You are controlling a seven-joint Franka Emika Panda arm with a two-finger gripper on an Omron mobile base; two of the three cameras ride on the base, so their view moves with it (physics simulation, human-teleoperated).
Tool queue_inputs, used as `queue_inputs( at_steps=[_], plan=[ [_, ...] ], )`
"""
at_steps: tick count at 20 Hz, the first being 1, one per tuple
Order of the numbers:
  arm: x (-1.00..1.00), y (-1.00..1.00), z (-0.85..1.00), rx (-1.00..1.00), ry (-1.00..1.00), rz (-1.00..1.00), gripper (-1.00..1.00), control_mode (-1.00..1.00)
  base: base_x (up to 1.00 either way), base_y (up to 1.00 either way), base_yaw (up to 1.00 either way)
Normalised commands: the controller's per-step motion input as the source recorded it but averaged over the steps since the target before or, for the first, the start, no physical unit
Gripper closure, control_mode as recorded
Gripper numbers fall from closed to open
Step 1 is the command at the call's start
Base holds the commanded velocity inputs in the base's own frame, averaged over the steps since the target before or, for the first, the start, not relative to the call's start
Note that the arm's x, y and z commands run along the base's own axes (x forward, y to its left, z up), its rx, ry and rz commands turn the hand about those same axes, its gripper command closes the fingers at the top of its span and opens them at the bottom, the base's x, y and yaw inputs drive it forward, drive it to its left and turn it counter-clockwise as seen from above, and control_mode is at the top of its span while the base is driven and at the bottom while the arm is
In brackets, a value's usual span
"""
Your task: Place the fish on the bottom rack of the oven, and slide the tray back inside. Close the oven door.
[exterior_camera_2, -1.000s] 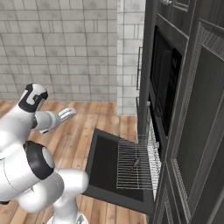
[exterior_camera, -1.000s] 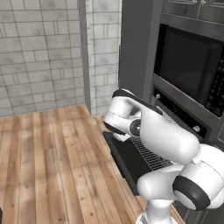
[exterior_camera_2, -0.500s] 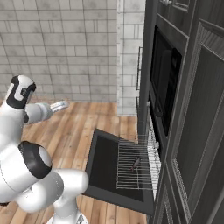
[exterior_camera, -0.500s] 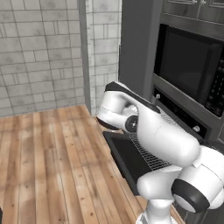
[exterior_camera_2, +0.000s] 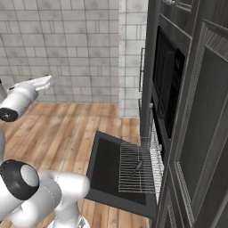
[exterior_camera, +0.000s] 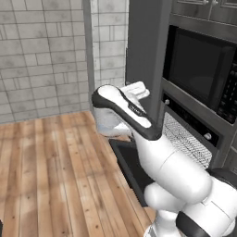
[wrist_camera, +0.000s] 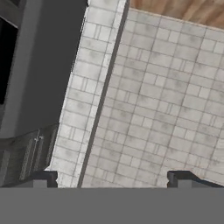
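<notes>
The oven (exterior_camera: 186,121) has its control strip with silver knobs under the microwave. The oven door (exterior_camera_2: 106,165) hangs open and lies flat over the floor. Over it the bottom rack (exterior_camera_2: 130,177), a silver wire grid, is pulled out. A small dark fish (exterior_camera_2: 138,166) lies on the rack near its inner right side. My gripper (exterior_camera_2: 44,81) is raised high and far left of the oven, pointing at the tiled wall; it also shows above my arm (exterior_camera: 138,89). In the hand view its fingertips (wrist_camera: 43,178) stand wide apart, open, with nothing between them.
A glossy black microwave (exterior_camera_2: 167,84) sits above the oven in the dark cabinet column. A grey tiled wall (exterior_camera_2: 67,44) stands behind, and a wooden floor (exterior_camera: 46,162) spreads to the left of the open door. My own arm covers part of the door in the left base view.
The arm has swung up and away from the oven, to the left in the right base view. The hand now faces the tiled wall. Fish, rack and door have not moved.
</notes>
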Motion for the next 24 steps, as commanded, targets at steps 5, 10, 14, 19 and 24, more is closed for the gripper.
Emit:
queue_inputs(
  at_steps=[5, 10, 14, 19, 24],
  plan=[
    [0.51, 0.45, 0.58, 0.01, -0.61, 0.05, -1.00, -1.00, 0.00, 0.00, 0.00],
    [0.58, 0.35, 0.30, -0.27, -0.65, 0.00, -1.00, -1.00, 0.00, 0.00, 0.00],
    [0.46, 0.11, 0.00, -0.60, -0.43, -0.03, -1.00, -1.00, 0.00, 0.00, 0.00],
    [0.32, 0.00, 0.04, -0.60, -0.01, -0.01, -1.00, -1.00, 0.00, 0.00, 0.00],
    [0.04, 0.00, 0.33, -0.67, -0.01, 0.00, -1.00, -1.00, 0.00, 0.00, 0.00]
  ],
)
